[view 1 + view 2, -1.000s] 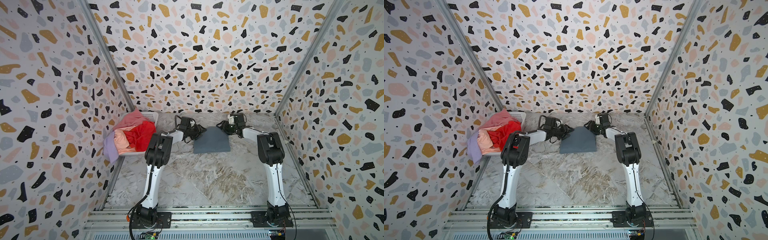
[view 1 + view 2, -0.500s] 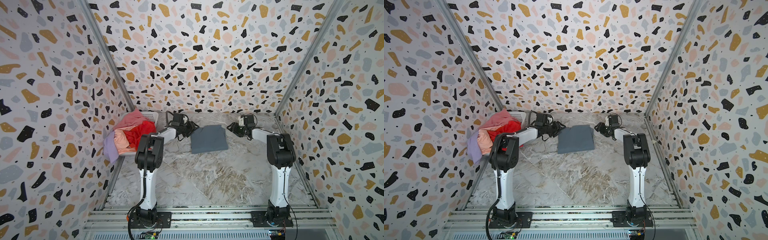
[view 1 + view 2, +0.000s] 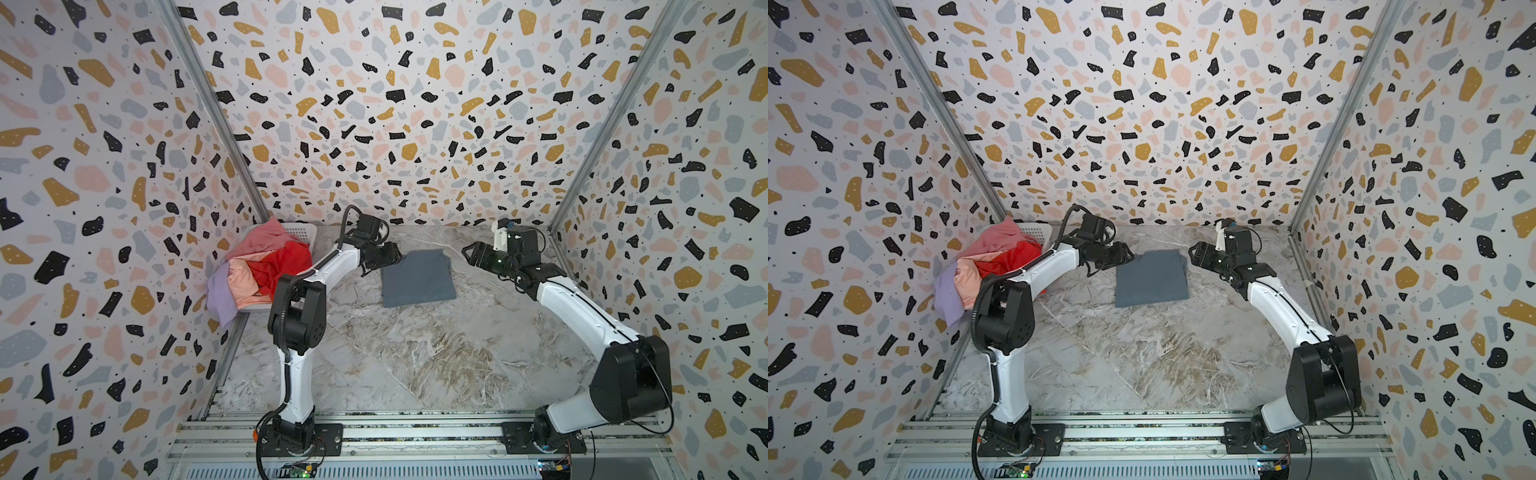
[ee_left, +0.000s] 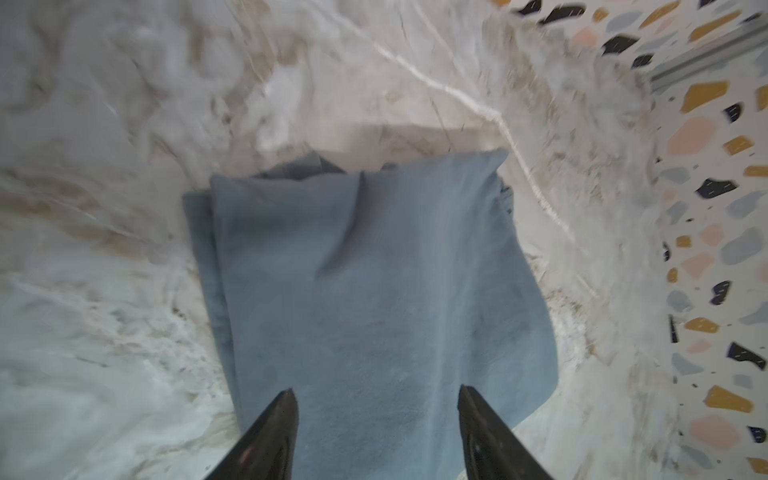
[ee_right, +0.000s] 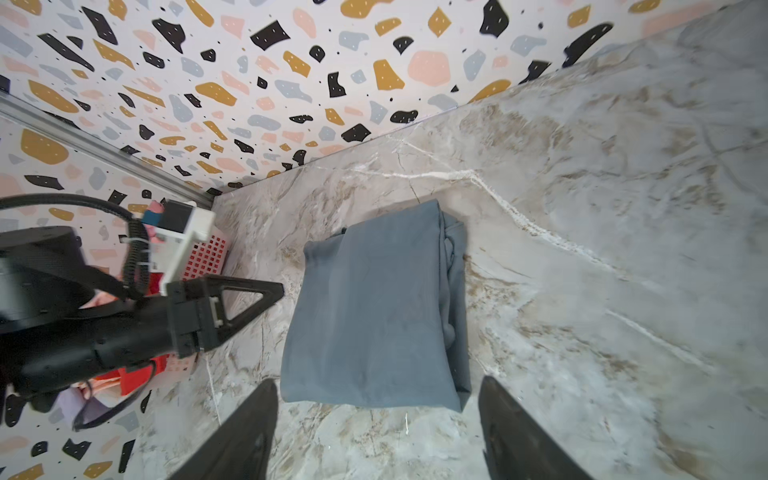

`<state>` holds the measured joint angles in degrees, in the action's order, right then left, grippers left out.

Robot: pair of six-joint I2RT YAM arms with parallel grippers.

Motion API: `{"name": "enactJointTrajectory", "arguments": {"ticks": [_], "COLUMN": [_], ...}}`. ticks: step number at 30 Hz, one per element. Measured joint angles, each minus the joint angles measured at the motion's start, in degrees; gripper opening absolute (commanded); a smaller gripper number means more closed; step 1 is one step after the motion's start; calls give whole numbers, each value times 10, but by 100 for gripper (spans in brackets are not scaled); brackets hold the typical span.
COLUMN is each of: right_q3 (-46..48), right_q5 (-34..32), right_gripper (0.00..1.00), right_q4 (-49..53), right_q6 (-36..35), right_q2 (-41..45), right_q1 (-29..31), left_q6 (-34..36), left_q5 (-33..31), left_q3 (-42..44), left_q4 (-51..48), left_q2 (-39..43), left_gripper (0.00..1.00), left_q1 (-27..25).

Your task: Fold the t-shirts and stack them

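Just past the basket (image 3: 302,230), the grey-blue t-shirt (image 3: 417,276) lies folded flat on the table.

- Left gripper (image 3: 392,259): between basket and shirt, jaws spread, empty.
- Right gripper (image 3: 469,251): on the shirt's side away from the basket, clear of the cloth, jaws spread, empty.
- The top views show the red t-shirt (image 3: 1013,259), pink t-shirt (image 3: 994,239), peach t-shirt (image 3: 967,280) and lavender t-shirt (image 3: 947,297) heaped in the basket.
- Left wrist view shows one crease.

Grey-blue t-shirt (image 3: 417,276) is made of soft matt cloth, lightly creased. The tabletop (image 3: 415,361) is finished in a smooth marble-look surface, pretty low sheen. The basket (image 3: 301,232) is moulded in white perforated plastic. The corner rail (image 3: 618,112) is done in dull metal.
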<state>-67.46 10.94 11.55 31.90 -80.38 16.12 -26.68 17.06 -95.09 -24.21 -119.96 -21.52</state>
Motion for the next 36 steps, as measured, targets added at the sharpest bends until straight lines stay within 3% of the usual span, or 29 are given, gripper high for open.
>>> {"name": "enactJointTrajectory", "arguments": {"ticks": [5, 11, 14, 16, 19, 22, 26, 31, 36], "right_q3": [23, 42, 52, 60, 73, 89, 108, 120, 116], "right_q5": [-71, -153, -188, -202, -216, -217, -200, -154, -139], "right_gripper": [77, 80, 81, 81, 81, 81, 81, 80, 80], "right_q4": [59, 137, 159, 167, 170, 166, 144, 94, 43], "right_q6": [-8, 9, 23, 28, 28, 26, 25, 52, 97], "right_q2": [96, 189, 223, 235, 235, 216, 163, 51, -68], "right_q1": [-1, -15, -40, -61, -86, -104, -124, -129, -105], "left_q6": [10, 34, 50, 59, 67, 72, 62, 18, -2], "left_q5": [-34, -40, -9, 25, 86, 127, 147, 150, 133], "left_q3": [-7, -220, -343, -377, -350, -271, -179, -29, 66], "left_q4": [-10, -57, -93, -108, -110, -104, -63, 41, 81], "left_q2": [-74, -196, -264, -279, -257, -190, -74, 108, 199], "left_gripper": [61, 61, 61, 61, 62, 63, 64, 65, 65], "left_q1": [-44, -127, -197, -242, -301, -323, -283, -170, -82]}}
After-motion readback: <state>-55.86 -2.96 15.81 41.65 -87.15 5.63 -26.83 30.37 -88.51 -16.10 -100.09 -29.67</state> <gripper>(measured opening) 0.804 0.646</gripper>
